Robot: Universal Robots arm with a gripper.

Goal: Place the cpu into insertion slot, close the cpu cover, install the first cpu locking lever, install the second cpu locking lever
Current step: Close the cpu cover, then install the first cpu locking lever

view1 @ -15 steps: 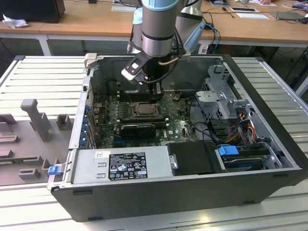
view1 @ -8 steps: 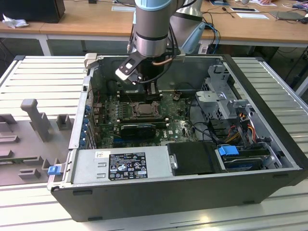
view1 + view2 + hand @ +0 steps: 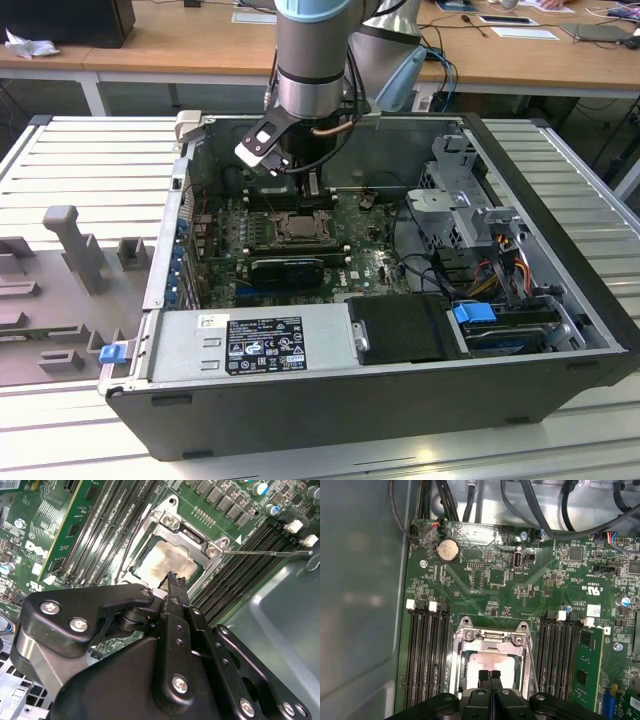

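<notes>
One cpu [image 3: 487,660] lies in one insertion slot [image 3: 456,670] under one cpu cover [image 3: 492,639]; pincer [image 3: 490,674] pressed together, empty, over it.

there is one open computer case [image 3: 300,415], and in it one green circuit board [image 3: 485,580], one cpu [image 3: 490,661], one insertion slot [image 3: 461,630], one cpu cover [image 3: 492,639], two banks of memory slots [image 3: 427,650], one coin battery [image 3: 447,550], one black expansion card [image 3: 287,268] and one gripper [image 3: 490,674].
</notes>
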